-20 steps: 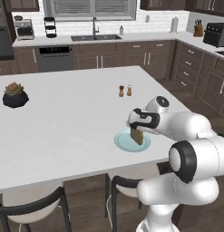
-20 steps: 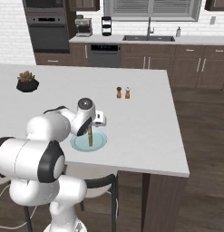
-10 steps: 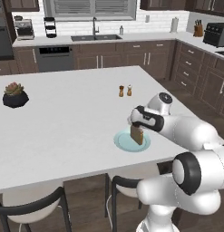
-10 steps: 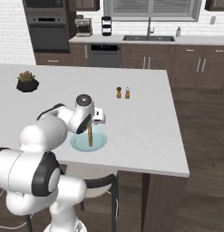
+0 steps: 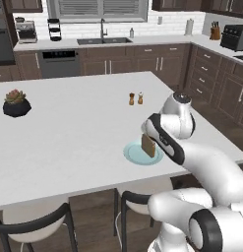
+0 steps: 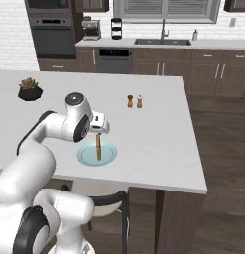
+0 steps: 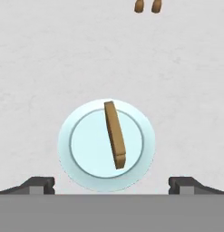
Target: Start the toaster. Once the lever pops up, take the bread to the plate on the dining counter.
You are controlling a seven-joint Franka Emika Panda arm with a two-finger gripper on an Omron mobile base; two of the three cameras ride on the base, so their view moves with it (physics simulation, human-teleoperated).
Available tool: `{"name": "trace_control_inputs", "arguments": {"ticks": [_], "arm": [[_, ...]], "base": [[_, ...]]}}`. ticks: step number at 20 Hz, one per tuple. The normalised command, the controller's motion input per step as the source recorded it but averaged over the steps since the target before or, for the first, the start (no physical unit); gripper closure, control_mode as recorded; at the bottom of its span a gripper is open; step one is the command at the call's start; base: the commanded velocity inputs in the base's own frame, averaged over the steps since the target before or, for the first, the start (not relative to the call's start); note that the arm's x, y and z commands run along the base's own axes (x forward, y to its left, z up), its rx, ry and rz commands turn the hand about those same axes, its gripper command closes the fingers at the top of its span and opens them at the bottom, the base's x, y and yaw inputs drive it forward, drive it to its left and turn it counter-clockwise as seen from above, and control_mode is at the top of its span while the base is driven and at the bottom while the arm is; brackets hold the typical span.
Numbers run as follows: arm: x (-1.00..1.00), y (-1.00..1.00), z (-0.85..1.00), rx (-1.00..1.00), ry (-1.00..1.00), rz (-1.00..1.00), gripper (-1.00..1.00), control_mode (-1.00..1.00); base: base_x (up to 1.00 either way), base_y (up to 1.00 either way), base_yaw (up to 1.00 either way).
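smooth glossy pale plate (image 7: 81, 149), matt crusty bread (image 7: 114, 136), smooth white dining counter (image 7: 50, 59).

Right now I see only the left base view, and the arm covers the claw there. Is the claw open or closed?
Observer: Open. In the hand view the claw has its fingertips far apart, with nothing between them.
Operator: Does the bread touch them?
Observer: No. The bread stands on its edge inside the plate, apart from both fingertips.
Operator: Is it upright or leaning?
Observer: In the right base view it looks upright, near the middle of the plate.
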Motion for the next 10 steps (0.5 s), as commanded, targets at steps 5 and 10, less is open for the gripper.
{"name": "trace_control_inputs", "arguments": {"ticks": [5,10], "arm": [[-0.77,0.09,0.59,-0.02,0.02,-0.06,-1.0,-1.0],[-0.79,0.14,0.49,0.0,0.01,0.0,-1.0,-1.0]], "base": [[0.0,0.0,0.0],[0.0,0.0,0.0]]}}
